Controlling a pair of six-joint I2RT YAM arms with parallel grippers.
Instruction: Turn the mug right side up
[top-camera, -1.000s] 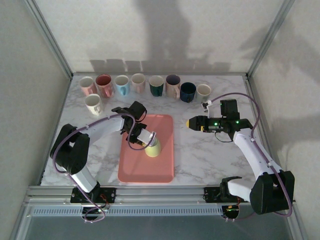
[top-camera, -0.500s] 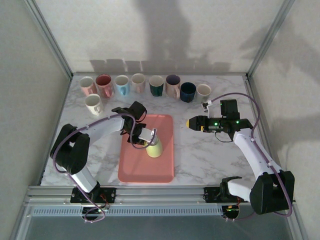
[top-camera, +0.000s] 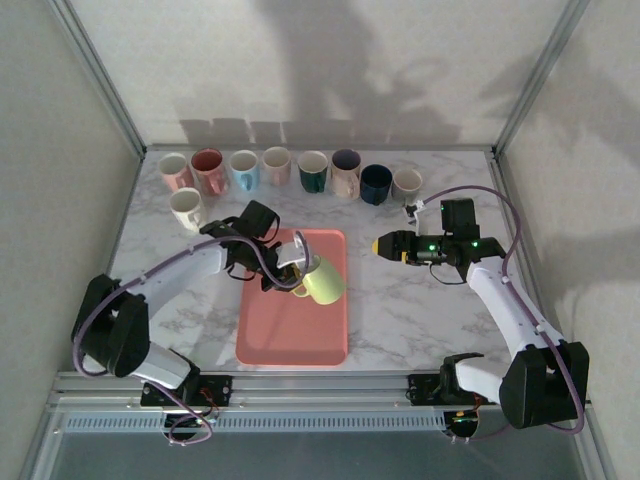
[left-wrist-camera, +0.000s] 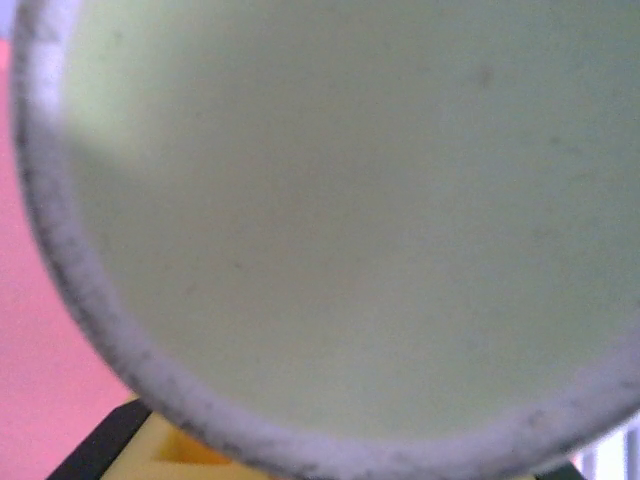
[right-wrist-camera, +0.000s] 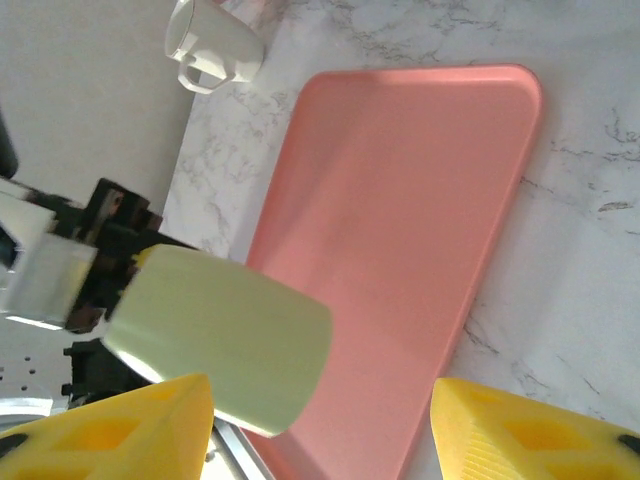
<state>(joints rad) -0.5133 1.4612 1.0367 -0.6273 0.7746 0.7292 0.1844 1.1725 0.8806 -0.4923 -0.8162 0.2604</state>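
The left jaws are pinched almost shut on the mug (top-camera: 322, 284), gripping it at its 10 o'clock end. Which part they pinch, rim or handle, cannot be told. A narrow grip of that sort probably leaves the body free to swing as the wrist rolls.

The mug hangs above the tray (top-camera: 290, 335), toward 2 o'clock from the tray's centre, and lies roughly on its side with its far end pointing to 4 o'clock. That puts it about halfway through the turn (judging from the tilt alone). Holding it over the tray keeps a soft landing spot beneath it.

The right jaws stand about half open and hold nothing. They wait over the bench (top-camera: 400, 310) at 3 o'clock of the tray, pointing to 9 o'clock, likely to stay clear.

The other mugs (top-camera: 290, 170) line the bench at 12 o'clock.
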